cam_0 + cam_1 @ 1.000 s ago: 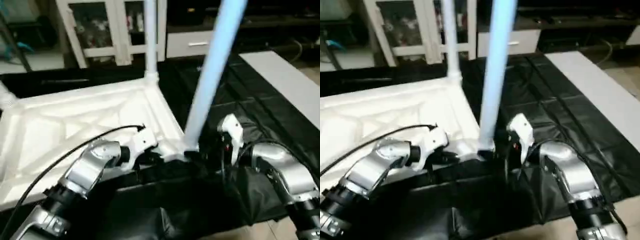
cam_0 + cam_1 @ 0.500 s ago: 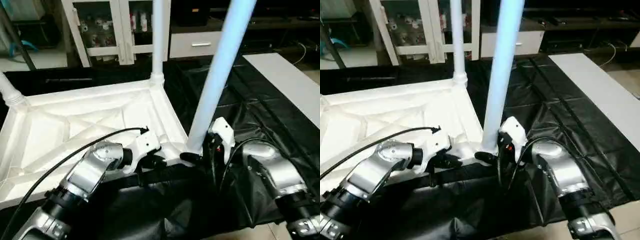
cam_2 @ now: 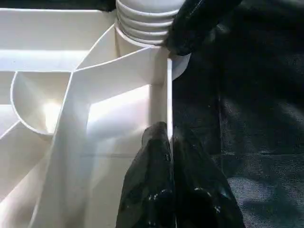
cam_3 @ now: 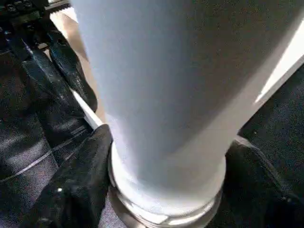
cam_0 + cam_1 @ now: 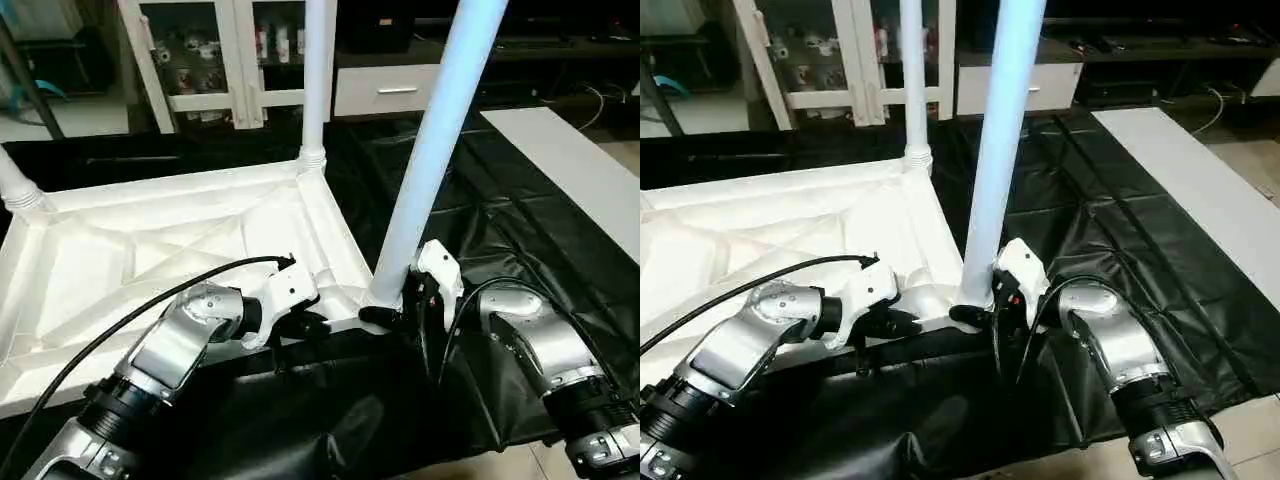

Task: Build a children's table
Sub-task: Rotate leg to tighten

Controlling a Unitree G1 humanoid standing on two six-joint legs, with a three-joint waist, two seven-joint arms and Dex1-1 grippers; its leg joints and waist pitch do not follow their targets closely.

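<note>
The right tool [image 5: 385, 312] has drawn in around the base of the near-right long white tube leg [image 5: 436, 150] over the last second, its two black fingers now standing either side of the ribbed foot where before they were wider apart. Whether they actually press the tube I cannot tell. The leg stands in the rounded corner socket but leans slightly right, so I judge it not yet seated.

The left tool [image 3: 169, 186] is pinched together on the near rim of the white plastic square tabletop [image 5: 160, 250], steadying it just beside that corner.

The tabletop lies ribbed side up on black sheeting [image 5: 520, 220] over a table. A second leg [image 5: 318, 80] stands upright at the far corner, another [image 5: 15, 182] at far left. A flat white board [image 5: 575, 165] lies well apart, right.
</note>
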